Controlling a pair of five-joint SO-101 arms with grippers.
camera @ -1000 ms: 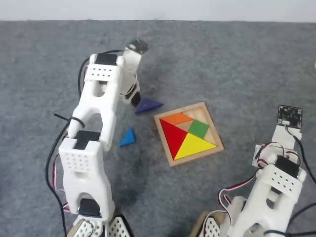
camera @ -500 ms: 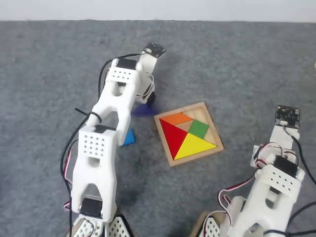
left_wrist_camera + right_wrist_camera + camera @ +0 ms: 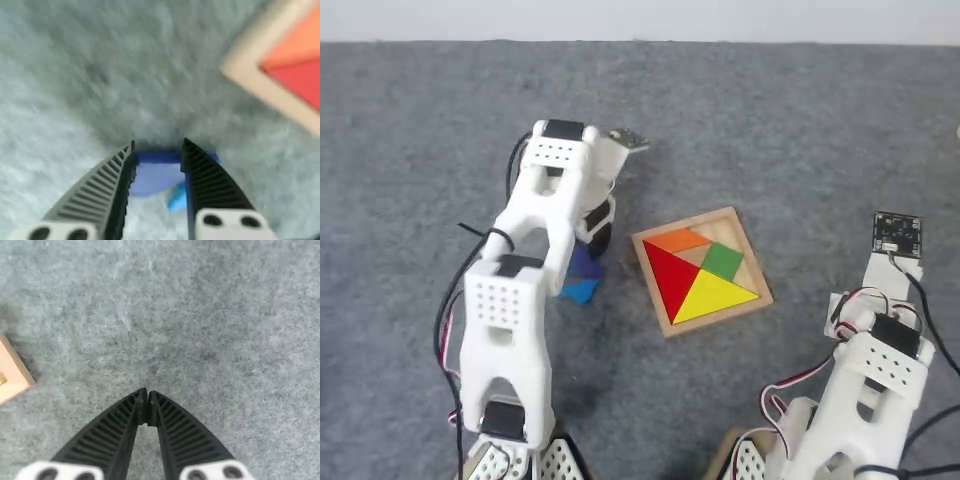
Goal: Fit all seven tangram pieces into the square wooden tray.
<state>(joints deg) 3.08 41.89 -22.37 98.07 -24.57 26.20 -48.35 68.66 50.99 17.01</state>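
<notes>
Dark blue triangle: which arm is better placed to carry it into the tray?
Left. The left gripper clamps the dark blue triangle beside the tray; the right gripper is shut over bare carpet, holding nothing.

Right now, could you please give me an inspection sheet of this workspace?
Surface: grey carpet.
Job's things: square wooden tray holds orange piece, green piece, red piece, yellow piece; dark blue triangle and light blue triangle are outside it, close together.
Clutter: nothing seen.
Pincers: left pincer shut on the dark blue triangle; right pincer shut, holding nothing, over carpet.
Cables: black cable beside left arm; wires loop by right arm.
Surroundings: pale wall beyond the carpet.
</notes>
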